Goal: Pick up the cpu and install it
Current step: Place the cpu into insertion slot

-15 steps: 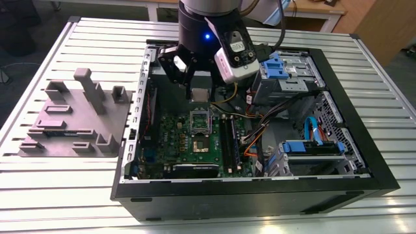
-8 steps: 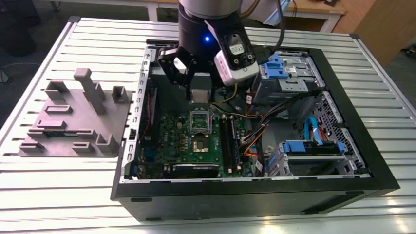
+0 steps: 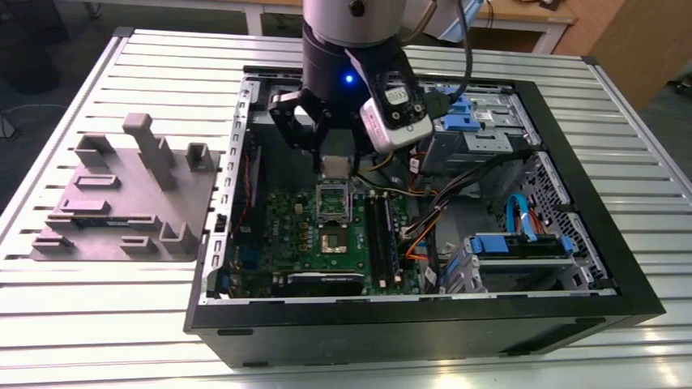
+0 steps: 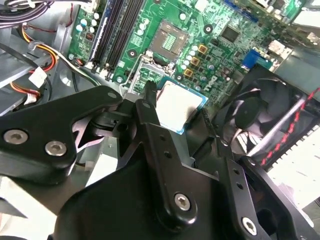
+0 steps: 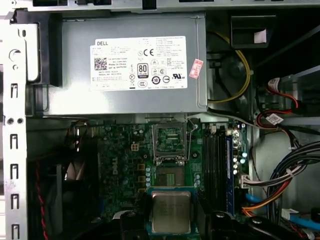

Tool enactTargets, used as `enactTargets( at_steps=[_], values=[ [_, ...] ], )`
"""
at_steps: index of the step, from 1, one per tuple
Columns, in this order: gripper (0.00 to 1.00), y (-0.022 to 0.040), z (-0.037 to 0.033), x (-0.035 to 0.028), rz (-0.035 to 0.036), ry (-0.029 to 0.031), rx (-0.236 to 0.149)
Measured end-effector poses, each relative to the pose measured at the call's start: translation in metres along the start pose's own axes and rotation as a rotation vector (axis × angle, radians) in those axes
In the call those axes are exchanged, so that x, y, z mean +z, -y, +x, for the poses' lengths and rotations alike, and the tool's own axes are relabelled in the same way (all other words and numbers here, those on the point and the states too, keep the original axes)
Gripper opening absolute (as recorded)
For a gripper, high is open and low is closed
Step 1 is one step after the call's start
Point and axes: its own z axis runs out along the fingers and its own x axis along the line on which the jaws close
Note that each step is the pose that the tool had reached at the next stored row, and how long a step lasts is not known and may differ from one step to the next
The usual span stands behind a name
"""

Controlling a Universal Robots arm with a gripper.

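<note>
The cpu (image 5: 171,212), silver top up, sat clamped by its edges between the black fingers (image 4: 149,107) of the gripper (image 4: 177,106), held in the air over the green motherboard (image 5: 125,155) and not yet seated. Just beyond it in both wrist views lay the open socket (image 5: 170,176) with its metal frame raised, and past that, in the first one, the big grey box (image 5: 130,65) with a white label. In the exterior view the gripper (image 3: 335,162) reached down into the open computer case (image 3: 433,324), which lay on the slatted counter (image 3: 108,324).
</note>
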Motion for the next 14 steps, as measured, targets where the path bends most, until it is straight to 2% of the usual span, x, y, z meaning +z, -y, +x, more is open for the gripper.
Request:
enactTargets(
  at_steps=[3, 7, 11, 14],
  values=[
    [0.47, 0.0000, -0.0011, 0.0056, -0.0001, -0.0003, -0.006],
    [0.47, 0.0001, -0.0029, 0.0128, 0.0005, -0.0008, -0.038],
    [0.47, 0.0002, -0.0032, 0.0197, -0.0012, -0.0009, -0.040],
    [0.47, 0.0002, -0.0032, 0.0209, -0.0013, -0.0009, -0.040]
  ],
)
